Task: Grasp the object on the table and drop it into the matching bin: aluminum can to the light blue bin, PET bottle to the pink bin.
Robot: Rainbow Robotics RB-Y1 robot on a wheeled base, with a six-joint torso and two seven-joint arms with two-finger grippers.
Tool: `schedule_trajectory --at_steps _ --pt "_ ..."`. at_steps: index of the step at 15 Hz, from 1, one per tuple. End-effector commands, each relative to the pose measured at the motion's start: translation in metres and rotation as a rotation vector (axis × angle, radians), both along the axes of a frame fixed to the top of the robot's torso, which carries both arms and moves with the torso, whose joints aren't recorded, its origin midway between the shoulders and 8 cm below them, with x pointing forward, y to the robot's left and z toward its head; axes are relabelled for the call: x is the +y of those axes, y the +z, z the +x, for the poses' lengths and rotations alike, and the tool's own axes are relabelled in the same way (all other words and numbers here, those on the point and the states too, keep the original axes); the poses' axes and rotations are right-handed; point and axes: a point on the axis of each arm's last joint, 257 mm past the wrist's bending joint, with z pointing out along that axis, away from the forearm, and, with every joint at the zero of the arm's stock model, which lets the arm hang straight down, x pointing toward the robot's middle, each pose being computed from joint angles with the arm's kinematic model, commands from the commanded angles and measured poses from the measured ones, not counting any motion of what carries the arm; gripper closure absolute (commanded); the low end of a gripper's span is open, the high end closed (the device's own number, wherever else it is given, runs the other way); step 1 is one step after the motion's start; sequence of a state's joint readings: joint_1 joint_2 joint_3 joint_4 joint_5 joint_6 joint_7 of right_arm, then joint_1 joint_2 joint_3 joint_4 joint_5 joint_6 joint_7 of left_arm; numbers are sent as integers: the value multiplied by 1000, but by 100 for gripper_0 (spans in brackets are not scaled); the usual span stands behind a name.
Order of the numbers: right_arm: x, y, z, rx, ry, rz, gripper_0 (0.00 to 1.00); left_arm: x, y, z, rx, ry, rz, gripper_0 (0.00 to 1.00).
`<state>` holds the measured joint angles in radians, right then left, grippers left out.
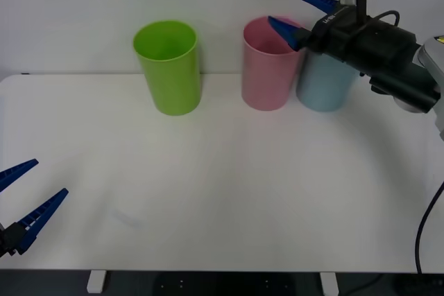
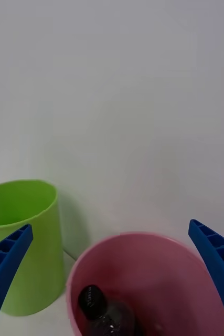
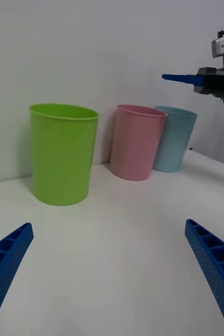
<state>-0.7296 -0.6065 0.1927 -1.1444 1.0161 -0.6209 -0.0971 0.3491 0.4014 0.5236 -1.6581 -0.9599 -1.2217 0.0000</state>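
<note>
The PET bottle, clear with a black cap, lies inside the pink bin, near its bottom. My right gripper hovers open above the pink bin's rim with nothing between its blue fingers. The light blue bin stands just right of the pink one, partly behind the right arm. Far from the bins, my left gripper rests open and empty over the table's front left corner. From the left wrist view the pink bin, the light blue bin and the right gripper show across the table.
A lime green bin stands left of the pink bin along the table's back edge, close to a white wall. The three bins form one row. A black cable hangs at the table's right edge.
</note>
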Motion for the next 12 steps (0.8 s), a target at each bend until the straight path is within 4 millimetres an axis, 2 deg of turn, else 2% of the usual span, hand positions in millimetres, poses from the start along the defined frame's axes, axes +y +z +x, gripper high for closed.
schedule_trajectory --at_steps 1,8,12 --pt "-14 -8 -27 1 20 8 0 0 0 0 0 0 0 0" --pt "-70 -41 -97 40 16 2 0 0 0 0 0 0 0 0" --pt "-103 -74 -136 70 25 -31 0 0 0 0 0 0 0 0"
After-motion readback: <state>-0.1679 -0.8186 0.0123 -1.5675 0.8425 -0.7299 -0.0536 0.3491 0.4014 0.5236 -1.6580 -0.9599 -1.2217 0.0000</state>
